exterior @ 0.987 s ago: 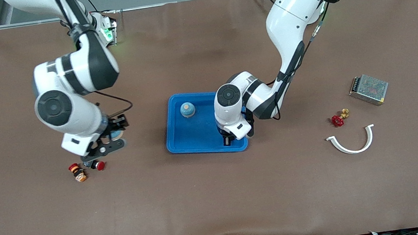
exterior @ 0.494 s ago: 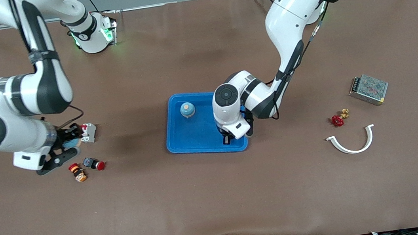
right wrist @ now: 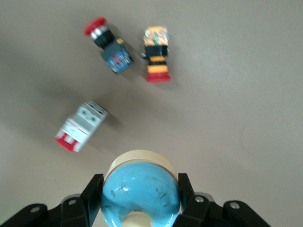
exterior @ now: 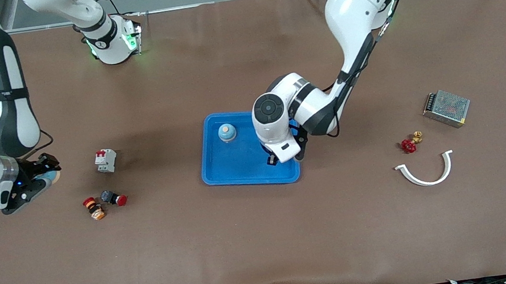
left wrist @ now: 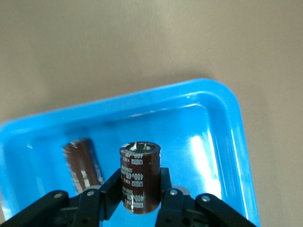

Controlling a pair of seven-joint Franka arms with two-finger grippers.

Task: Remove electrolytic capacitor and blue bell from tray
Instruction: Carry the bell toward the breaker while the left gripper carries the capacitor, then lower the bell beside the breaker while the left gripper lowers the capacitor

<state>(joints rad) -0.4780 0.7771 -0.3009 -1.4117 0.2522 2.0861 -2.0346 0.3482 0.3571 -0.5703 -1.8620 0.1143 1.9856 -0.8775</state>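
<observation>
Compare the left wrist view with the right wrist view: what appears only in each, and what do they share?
Only the left wrist view shows the left gripper shut on the brown capacitor over the blue tray. Only the right wrist view shows the right gripper shut on a blue bell, above a small breaker and two push buttons. Both show the brown table below a gripper holding its part.

White print reading "400" runs down the brown capacitor [left wrist: 139, 177]; nothing else is legible.
</observation>
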